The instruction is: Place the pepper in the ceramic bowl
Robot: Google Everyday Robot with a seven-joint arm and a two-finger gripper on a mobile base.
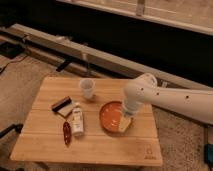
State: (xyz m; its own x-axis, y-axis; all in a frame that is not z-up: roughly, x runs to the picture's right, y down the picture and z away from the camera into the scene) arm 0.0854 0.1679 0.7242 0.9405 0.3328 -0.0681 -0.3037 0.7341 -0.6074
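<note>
The dark red pepper [66, 133] lies on the wooden table [45, 145] at the front left, just left of the white bottle [77, 119]. The orange-red ceramic bowl [109, 116] sits right of the bottle. My gripper [124, 124] hangs from the white arm over the bowl's right rim, well to the right of the pepper. It holds nothing that I can see.
A small translucent cup [87, 88] stands at the back middle of the table. A dark flat packet [62, 105] lies left of the bottle. A metal rail [75, 50] runs behind the table.
</note>
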